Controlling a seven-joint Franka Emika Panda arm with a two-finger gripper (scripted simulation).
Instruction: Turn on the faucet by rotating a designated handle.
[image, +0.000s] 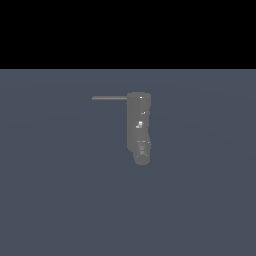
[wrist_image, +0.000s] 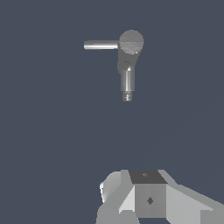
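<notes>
While the faucet (image: 139, 127) is standing alone on the flat grey surface (image: 60, 200), its handle (image: 109, 98) is sticking out sideways from the top, toward the exterior view's left. The claw (wrist_image: 148, 197) is showing only partly in the wrist view, well apart from the faucet; cannot tell how open, nothing visibly held. Risk: thin rod, so an off-centre approach could be slipping past it.

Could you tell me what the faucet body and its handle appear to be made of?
The faucet looks like grey metal with a dull satin finish: soft bright streaks run along its spout in the wrist view. The handle looks like the same metal, with a pale highlight down its length. As these are simulator renders, the material is only suggested.
</notes>
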